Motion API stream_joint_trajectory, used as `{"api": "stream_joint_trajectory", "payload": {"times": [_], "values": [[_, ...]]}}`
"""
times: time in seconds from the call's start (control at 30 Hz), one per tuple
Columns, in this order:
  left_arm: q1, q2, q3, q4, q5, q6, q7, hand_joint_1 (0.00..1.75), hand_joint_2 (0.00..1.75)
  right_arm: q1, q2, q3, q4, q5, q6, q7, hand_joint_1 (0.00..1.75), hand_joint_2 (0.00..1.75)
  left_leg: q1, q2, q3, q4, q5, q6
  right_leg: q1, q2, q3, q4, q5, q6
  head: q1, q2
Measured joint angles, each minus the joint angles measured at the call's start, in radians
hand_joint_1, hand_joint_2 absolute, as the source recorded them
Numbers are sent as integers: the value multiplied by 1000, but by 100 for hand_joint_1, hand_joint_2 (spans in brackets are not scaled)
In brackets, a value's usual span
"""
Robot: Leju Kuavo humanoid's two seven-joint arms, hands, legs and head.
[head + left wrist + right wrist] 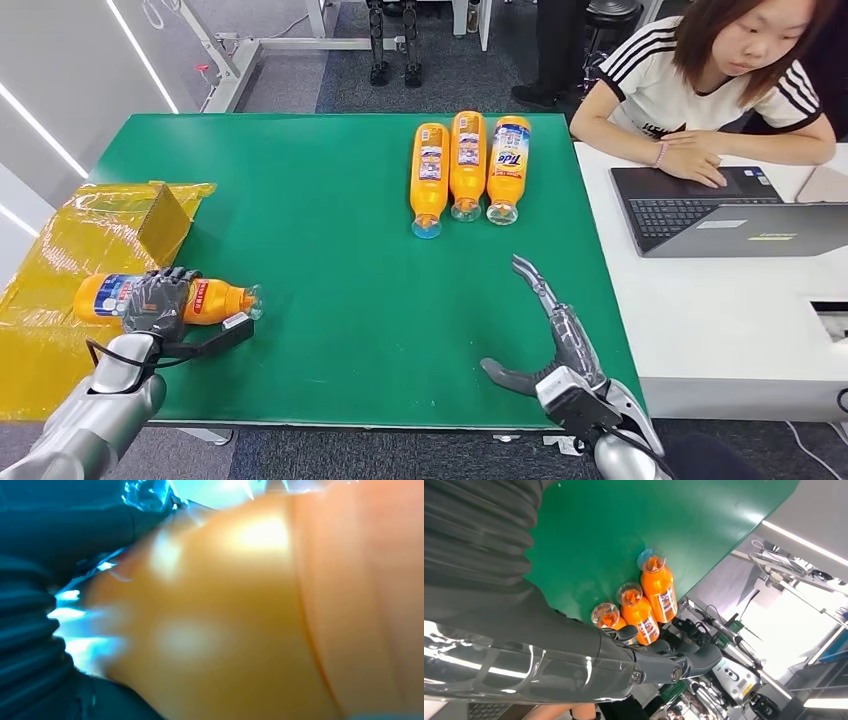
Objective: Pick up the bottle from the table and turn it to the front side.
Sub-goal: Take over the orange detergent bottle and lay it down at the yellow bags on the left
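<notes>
We see the left hand (158, 300) wrapped over the middle of an orange bottle (215, 299) that lies on its side at the near left corner of the green table (330, 290). The dark fingers curl around the bottle's label, so the hand grips it; whether the bottle rests on the table or is raised off it we cannot tell. Its clear cap end points toward the table's middle and its base end lies over the yellow plastic wrap (60, 260) that covers a box (140, 225) at the table's left edge. In the left wrist view the bottle (240, 620) appears as a blurred orange surface pressed close to the camera (no label detail readable there).

The right hand (545, 330) is above the near right part of the table, fingers extended and spread apart, thumb out to the side, holding nothing. In the right wrist view we see the same hand (674, 655) with its fingers stretched toward the far bottles.

Three more orange bottles (467, 165) lie side by side at the far edge of the table, touching one another, caps pointing toward the robot. To the right stands a white desk (720, 310) with an open laptop (720, 215); a person (700, 90) sits at it with one hand on the keyboard
</notes>
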Motion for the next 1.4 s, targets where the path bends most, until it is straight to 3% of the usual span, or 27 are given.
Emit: {"api": "stream_joint_trajectory", "payload": {"times": [0.17, 0.33, 0.53, 0.73, 0.87, 1.07, 1.4], "values": [[-7, -27, 66, 4, 127, -55, -74, 0, 175, -11, -7, 12, 9, -14, -2, 3, 0, 175, 0, 0, 1, 0, 0, 0, 0, 0, 1, 0, 0, 0, 0, 0], [-18, -55, 173, 4, 311, -185, -180, 0, 175, -29, -18, 17, 20, -36, 0, 8, 0, 175, 0, -2, 5, 0, 0, 0, 0, -2, 5, 0, -1, 0, 0, 0], [-22, -76, 256, 1, 390, -252, -217, 0, 175, -40, -28, 25, 39, -51, 5, 8, 0, 175, 0, -3, 10, -1, 0, 0, 0, -3, 11, 0, -2, 0, 0, 0], [-13, -90, 335, -23, 575, -394, -276, 0, 175, -73, -31, 40, 85, -77, 19, -5, 0, 175, -1, -4, 18, -3, 0, -1, -1, -3, 19, 0, -3, -2, 0, 0], [38, -114, 357, -96, 720, -383, -370, 0, 175, -101, -31, 54, 118, -97, 27, -6, 0, 175, -1, -3, 19, -3, 1, -2, 0, -3, 18, 0, -3, -2, 0, 0], [172, -192, 296, -402, 952, -254, -418, 0, 175, -110, -30, 64, 148, -138, 1, -22, 0, 175, 0, -3, 11, -1, 1, -2, 0, -2, 12, 0, -1, -2, 0, 0], [223, -249, 62, -769, 1152, -130, -457, 0, 175, -76, 1, 64, 141, -199, -68, -52, 0, 175, -1, -3, 7, 0, -2, 1, 0, -2, 7, -2, -3, 0, 0, 0]]}}
